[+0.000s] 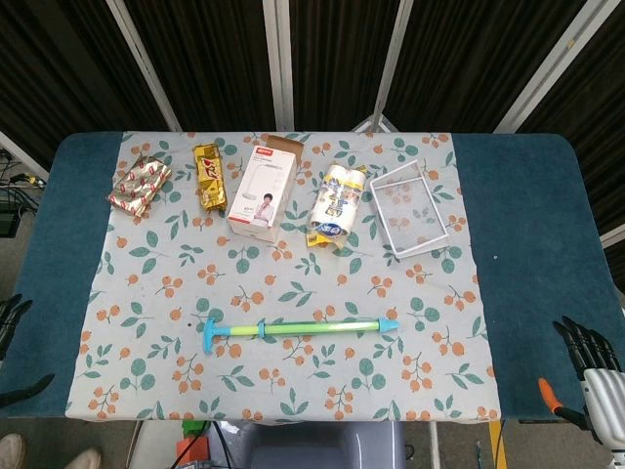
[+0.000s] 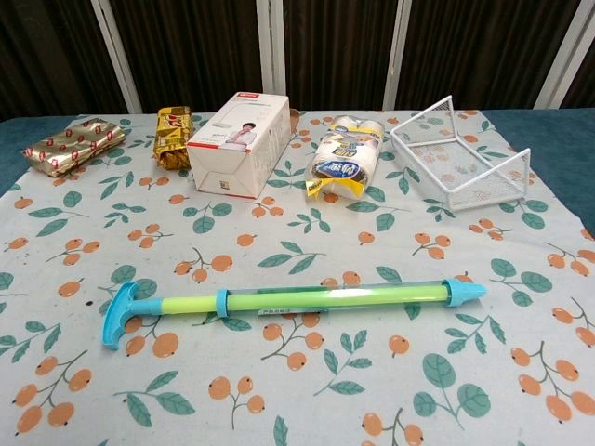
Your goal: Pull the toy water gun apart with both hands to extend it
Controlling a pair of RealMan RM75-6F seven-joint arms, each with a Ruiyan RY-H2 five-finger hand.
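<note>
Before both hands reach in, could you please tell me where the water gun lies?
The water gun lies flat, near the table's front edge, handle toward the left, in front of the white box.

Head view overhead, chest view low, nearer, perhaps sharing table [image 1: 527, 225]

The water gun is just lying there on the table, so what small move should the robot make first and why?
Probably bring both hands inward over the toy water gun. It lies untouched across the cloth, T-handle toward the left. The left hand and right hand sit at the table's outer edges, holding nothing, so neither can grip it yet.
</note>
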